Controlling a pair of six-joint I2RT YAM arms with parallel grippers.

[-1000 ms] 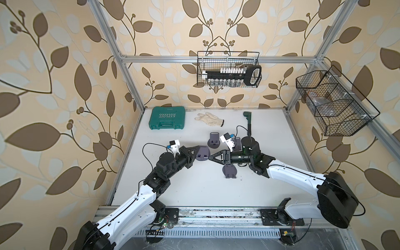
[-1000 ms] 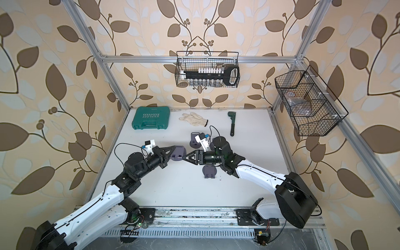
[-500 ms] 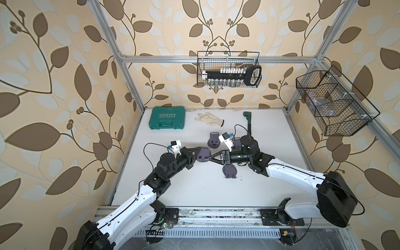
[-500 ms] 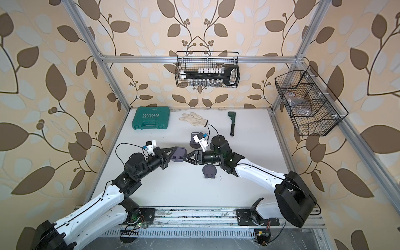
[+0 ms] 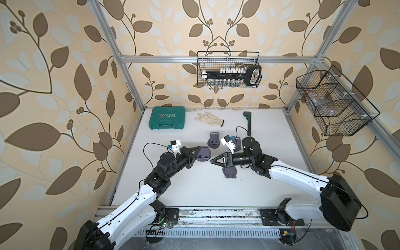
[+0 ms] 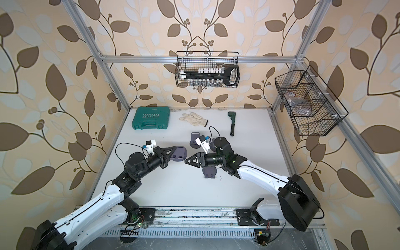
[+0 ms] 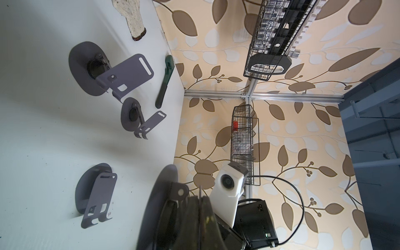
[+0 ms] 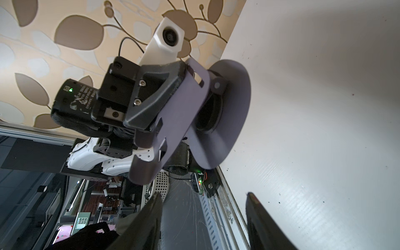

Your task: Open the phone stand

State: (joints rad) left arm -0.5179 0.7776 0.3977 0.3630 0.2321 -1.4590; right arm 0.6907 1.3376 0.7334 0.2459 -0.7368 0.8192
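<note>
Grip came first: the left tool (image 5: pixel 198 149) was pressed onto the plate (image 8: pixel 186 104) of the stand (image 5: pixel 204 153), pinching it by one edge and holding it up off the counter (image 5: pixel 194 190), between the two arms. That hold seemed chosen to leave the round base (image 8: pixel 236 112) and the hinge (image 8: pixel 218 85) free and turned toward the other arm, so one half could be swung while the other was kept fixed. The stand looked nearly folded, with the plate close over the base, so the opening itself was, by my reading, not yet done.

The right tool (image 5: pixel 213 162) faced the stand from just beside it and touched nothing. Its jaws were spread; in the right wrist view both fingers (image 8: pixel 151 216) stood apart with the base beyond them. That gap seemed set to take the thin rim of the base. The likely next move was a short advance, a close on the base, then a pull away from the plate about the hinge. If the hinge was stiff, the thin plate might slip in the left tool's hold.

Three more stands (image 7: pixel 112 73) sat on the counter behind and under the right arm, clear of the work.
</note>
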